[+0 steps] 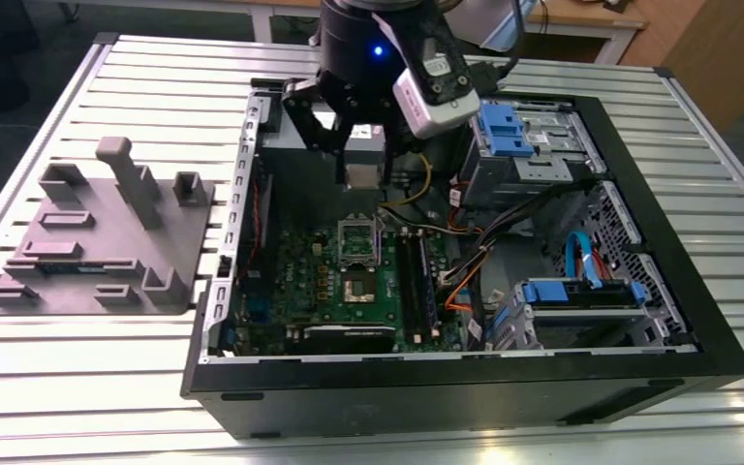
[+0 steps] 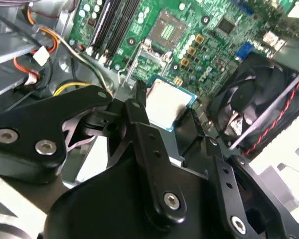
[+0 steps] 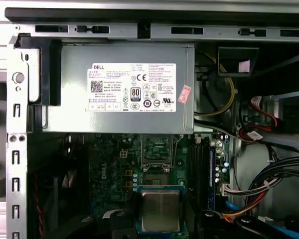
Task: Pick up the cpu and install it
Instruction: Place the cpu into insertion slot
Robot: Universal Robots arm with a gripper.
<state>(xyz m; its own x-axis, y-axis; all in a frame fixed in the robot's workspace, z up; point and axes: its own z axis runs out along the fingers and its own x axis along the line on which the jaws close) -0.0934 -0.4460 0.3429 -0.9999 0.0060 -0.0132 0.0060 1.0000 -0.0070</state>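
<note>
The cpu [image 1: 363,174], a small square chip with a silver-grey top on a green base, hangs above the motherboard [image 1: 346,291] inside the open computer case. My gripper [image 1: 363,167] is shut on it, a black finger against each side. In the second wrist view the cpu [image 2: 165,101] sits between the fingers [image 2: 138,107] over the board. The open socket [image 2: 168,27] lies beyond it, with its raised metal frame [image 2: 147,62] nearer. In the first wrist view the cpu [image 3: 160,210] hovers just short of the socket frame [image 3: 157,149].
A big grey metal box with a white label [image 3: 127,87] fills the case's corner right behind the gripper. A black fan [image 2: 251,99] stands beside the board. Coloured cables [image 1: 476,262] and blue drive bays [image 1: 514,136] crowd the case's right side. A grey fixture [image 1: 101,232] rests on the slatted table.
</note>
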